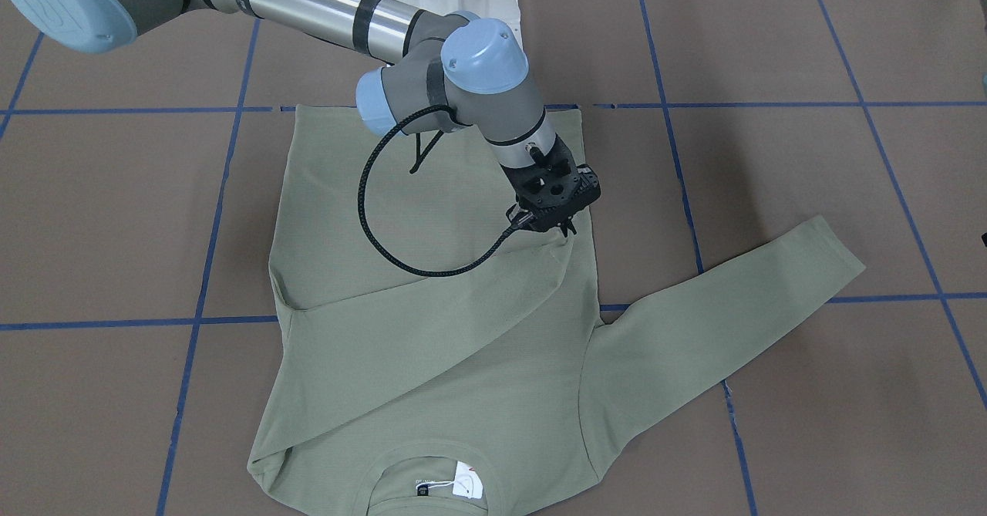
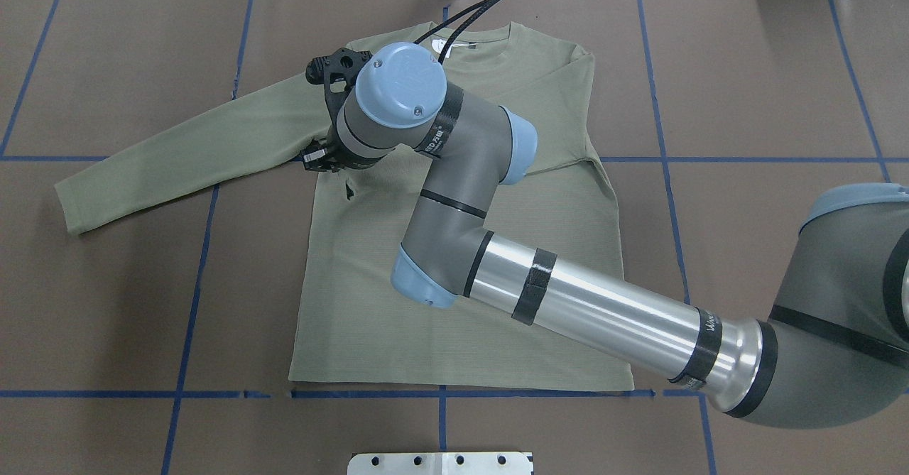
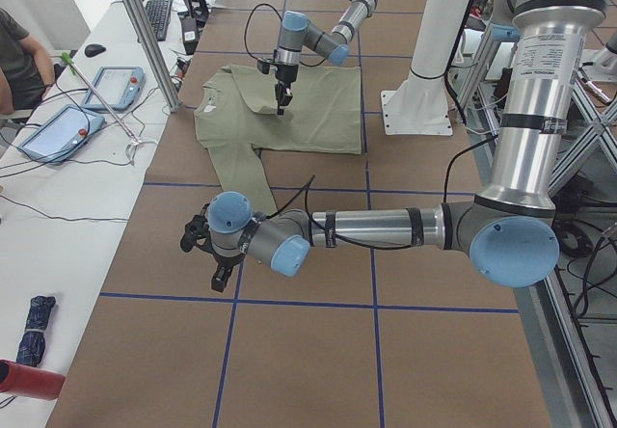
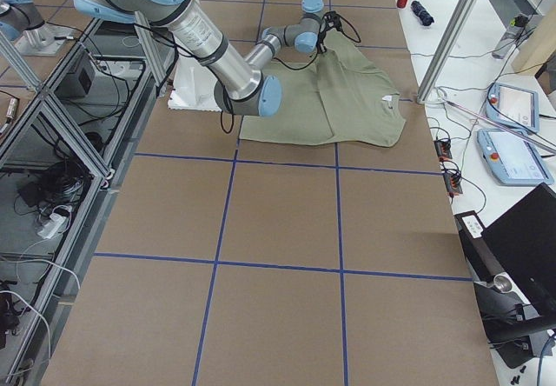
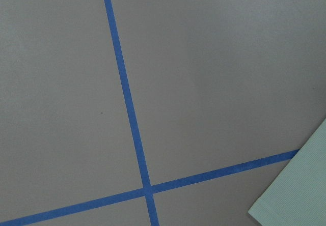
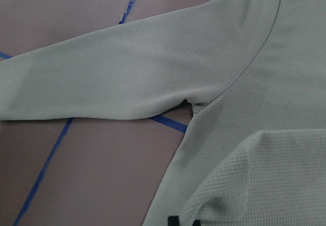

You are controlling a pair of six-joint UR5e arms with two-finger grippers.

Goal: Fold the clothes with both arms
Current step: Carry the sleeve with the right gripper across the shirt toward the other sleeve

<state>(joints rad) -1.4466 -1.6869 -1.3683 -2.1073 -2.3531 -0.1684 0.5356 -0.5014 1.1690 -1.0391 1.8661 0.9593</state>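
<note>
The clothes are one sage-green long-sleeved shirt [image 1: 432, 331] lying flat on the brown table, collar and white tag [image 1: 466, 481] at the far side from the robot. One sleeve [image 1: 732, 300] stretches out sideways. The other sleeve is folded across the body, its cuff pinched in my right gripper [image 1: 567, 234], which reaches across the shirt [image 2: 355, 319]. In the right wrist view the fingertips [image 6: 173, 221] press raised fabric. My left gripper [image 3: 202, 245] hovers over bare table near the outstretched cuff; I cannot tell whether it is open. Its wrist view shows only a cloth corner [image 5: 300, 185].
Blue tape lines [image 2: 192, 283] grid the table. A white base plate [image 2: 440, 463] sits at the robot's edge. A side bench holds tablets [image 3: 58, 129], cables and a red bottle [image 3: 29, 380], with a person seated beside it.
</note>
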